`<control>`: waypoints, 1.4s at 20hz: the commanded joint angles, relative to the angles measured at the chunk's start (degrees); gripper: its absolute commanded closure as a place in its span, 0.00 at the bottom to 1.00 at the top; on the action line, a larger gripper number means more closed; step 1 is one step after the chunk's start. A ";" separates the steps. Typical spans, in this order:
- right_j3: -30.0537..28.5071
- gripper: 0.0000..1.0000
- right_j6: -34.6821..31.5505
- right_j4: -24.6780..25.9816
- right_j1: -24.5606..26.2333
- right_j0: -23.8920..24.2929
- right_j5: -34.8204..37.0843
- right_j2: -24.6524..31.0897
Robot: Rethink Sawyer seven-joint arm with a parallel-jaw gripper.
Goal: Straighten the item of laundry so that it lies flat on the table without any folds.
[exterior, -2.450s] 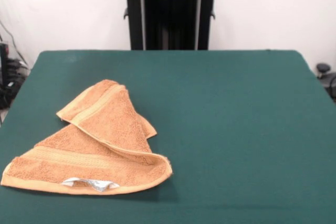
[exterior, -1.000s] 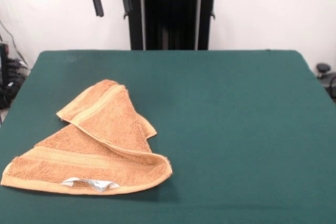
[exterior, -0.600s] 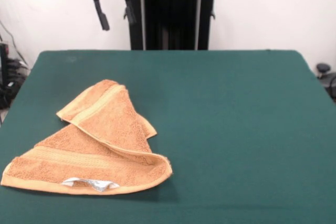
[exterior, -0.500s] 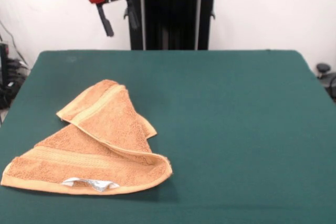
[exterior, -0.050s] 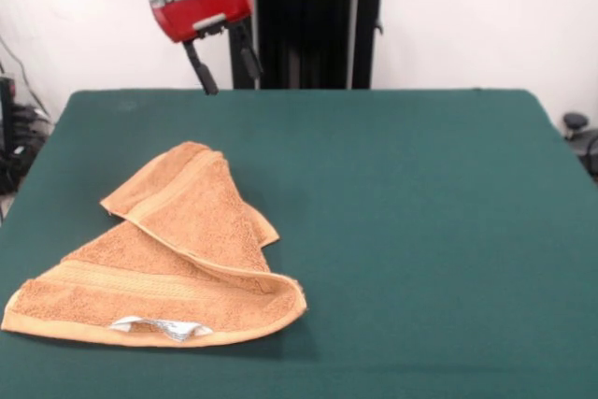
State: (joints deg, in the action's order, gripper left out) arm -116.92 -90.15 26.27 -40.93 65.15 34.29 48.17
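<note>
The towel [exterior, -0.050s: 177, 259] is made of looped, rough, matt terry cloth, with flatter woven bands and a smooth white tag [exterior, -0.050s: 161, 327]. The counter [exterior, -0.050s: 420, 212] is covered in matt, felt-like cloth. The hand [exterior, -0.050s: 231, 67] is housed in glossy red casing.

The towel [exterior, -0.050s: 177, 259] is orange-tan all over, with a nubby terry texture. A woven band in the same orange-tan runs across it as a set of fine parallel ribs, and the hemmed edge shows as a smoother, slightly paler strip. A small white tag [exterior, -0.050s: 161, 327] with faint grey marks sits at the front hem. The bench [exterior, -0.050s: 420, 212] is an even dark green, matt like felt, with no pattern. The gripper [exterior, -0.050s: 230, 64] has a glossy red body with a small pale grey patch, and its two fingers [exterior, -0.050s: 202, 69] are plain black.
</note>
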 commanded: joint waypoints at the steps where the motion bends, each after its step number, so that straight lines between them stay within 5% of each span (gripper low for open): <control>1: 9.87 0.00 10.48 1.09 1.67 -4.42 10.20 2.11; 9: 14.72 0.00 11.66 2.75 1.88 -6.37 14.11 2.28; 15: 18.17 0.00 8.06 11.98 -1.88 -11.86 13.67 -3.80; 28: 15.29 0.00 3.69 12.39 6.06 -9.10 8.61 -6.74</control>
State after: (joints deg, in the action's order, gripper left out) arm -101.22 -90.15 37.12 -40.23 56.37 41.61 45.67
